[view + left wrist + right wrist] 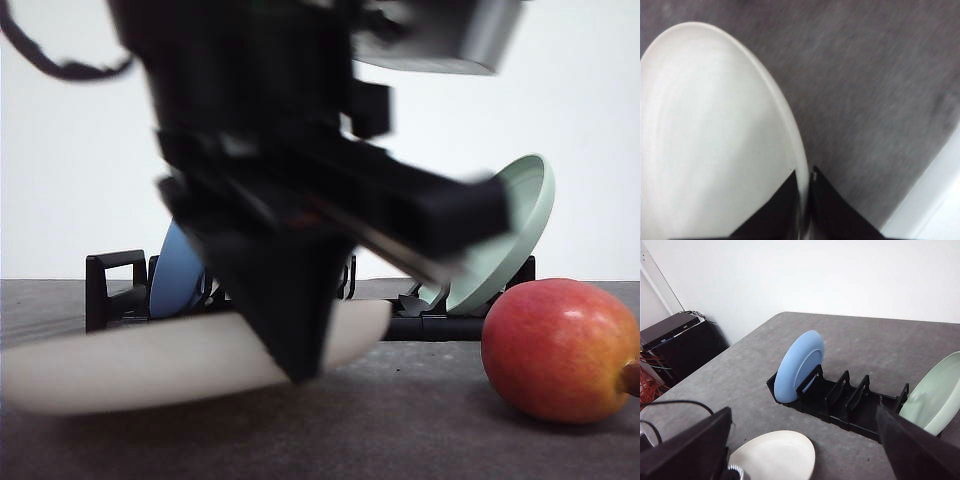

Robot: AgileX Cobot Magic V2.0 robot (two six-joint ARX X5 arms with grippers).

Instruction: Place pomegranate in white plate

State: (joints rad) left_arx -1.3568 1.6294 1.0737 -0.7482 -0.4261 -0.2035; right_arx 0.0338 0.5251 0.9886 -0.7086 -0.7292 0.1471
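Left hand (pixel 805 212) pinched on white plate (pixel 715 150) rim, over grey table (pixel 875 100).

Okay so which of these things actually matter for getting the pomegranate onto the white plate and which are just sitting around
Part of the job:
- pomegranate, on the table
- white plate, its rim pinched by the left gripper

Just lying about:
- blue plate, standing in the black rack
- pale green plate, leaning at the rack's other end
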